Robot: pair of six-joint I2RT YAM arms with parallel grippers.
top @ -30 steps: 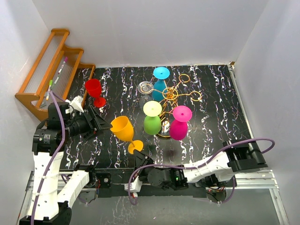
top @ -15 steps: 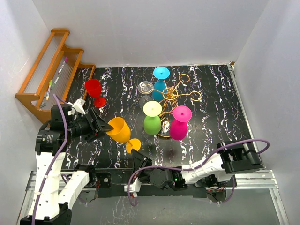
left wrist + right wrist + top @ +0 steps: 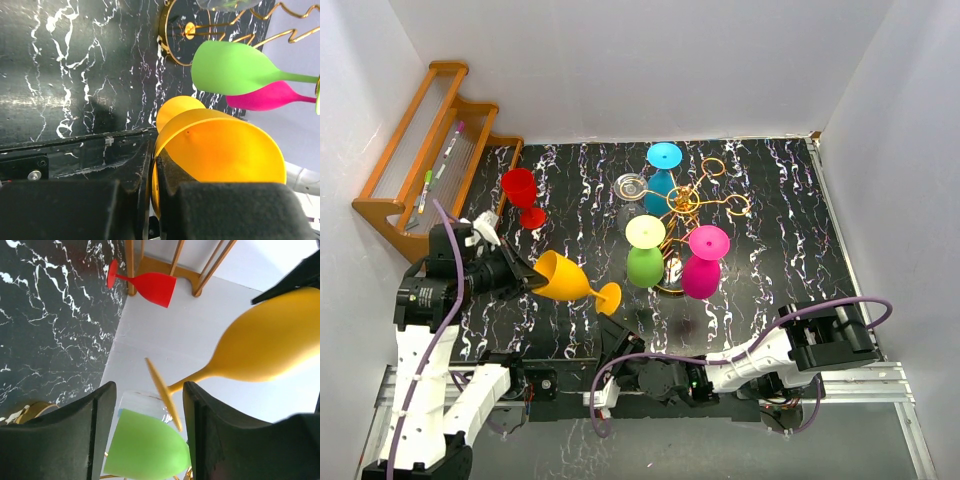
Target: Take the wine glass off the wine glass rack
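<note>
The smooth orange wine glass (image 3: pixel 565 278) lies tilted sideways, clear of the gold wire rack (image 3: pixel 682 205); our left fingers (image 3: pixel 517 270) pinch its bowl rim; our right fingers (image 3: pixel 100 440) gape, empty, flanking its disc foot above the marbled bench (image 3: pixel 780 200).

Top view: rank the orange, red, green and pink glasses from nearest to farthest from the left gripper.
1. orange glass, held in the left gripper.
2. red glass, just behind it.
3. green glass, right, on the rack.
4. pink glass, farthest right.
</note>
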